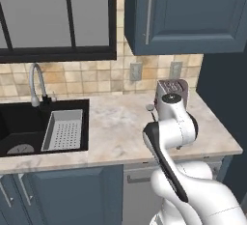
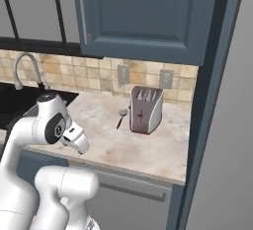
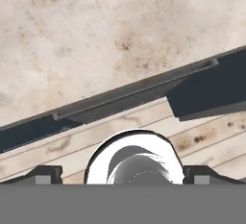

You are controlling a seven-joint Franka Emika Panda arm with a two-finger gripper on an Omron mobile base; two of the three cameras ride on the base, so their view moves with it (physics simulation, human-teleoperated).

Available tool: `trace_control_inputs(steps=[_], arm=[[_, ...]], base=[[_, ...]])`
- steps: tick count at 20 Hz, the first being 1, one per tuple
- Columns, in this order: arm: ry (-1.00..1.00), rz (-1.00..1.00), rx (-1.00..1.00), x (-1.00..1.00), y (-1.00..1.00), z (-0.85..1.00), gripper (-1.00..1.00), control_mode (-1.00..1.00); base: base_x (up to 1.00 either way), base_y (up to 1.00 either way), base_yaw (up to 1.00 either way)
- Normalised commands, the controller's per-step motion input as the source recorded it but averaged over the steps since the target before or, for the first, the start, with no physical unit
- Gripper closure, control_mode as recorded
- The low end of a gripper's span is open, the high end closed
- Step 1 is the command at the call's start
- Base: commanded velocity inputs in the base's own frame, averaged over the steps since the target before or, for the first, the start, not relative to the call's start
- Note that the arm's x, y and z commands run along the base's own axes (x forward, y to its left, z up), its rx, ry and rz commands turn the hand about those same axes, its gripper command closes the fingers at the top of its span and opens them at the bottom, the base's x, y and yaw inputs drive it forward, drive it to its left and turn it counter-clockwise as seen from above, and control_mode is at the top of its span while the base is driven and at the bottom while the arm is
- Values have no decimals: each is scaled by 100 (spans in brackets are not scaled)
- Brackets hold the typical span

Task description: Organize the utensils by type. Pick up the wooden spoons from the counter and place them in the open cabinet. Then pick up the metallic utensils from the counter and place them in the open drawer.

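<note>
The gripper point(image 3: 123, 177) hangs over the counter point(image 3: 96, 35) edge, fingers spread wide and holding nothing. A good first step is to lift and reach forward. The dark-handled, round-headed utensil point(image 2: 121, 116) lies just beside the toaster point(image 2: 146, 109), probably not touching; approach from its open side. The cabinet point(image 2: 143, 12) above looks shut.
</note>
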Motion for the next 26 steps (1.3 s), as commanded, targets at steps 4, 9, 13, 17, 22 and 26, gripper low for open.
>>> trace_control_inputs(steps=[4,9,13,17,22,26], arm=[[0,0,0,0,0,0,-100,100],[0,0,0,0,0,0,-100,100],[0,0,0,0,0,0,-100,100],[0,0,0,0,0,0,-100,100],[0,0,0,0,0,0,-100,100],[1,0,0,10,-6,-1,-100,-100]], base=[[59,-2,0],[16,-2,0],[0,0,0],[0,0,0],[0,0,0],[13,-6,1]])
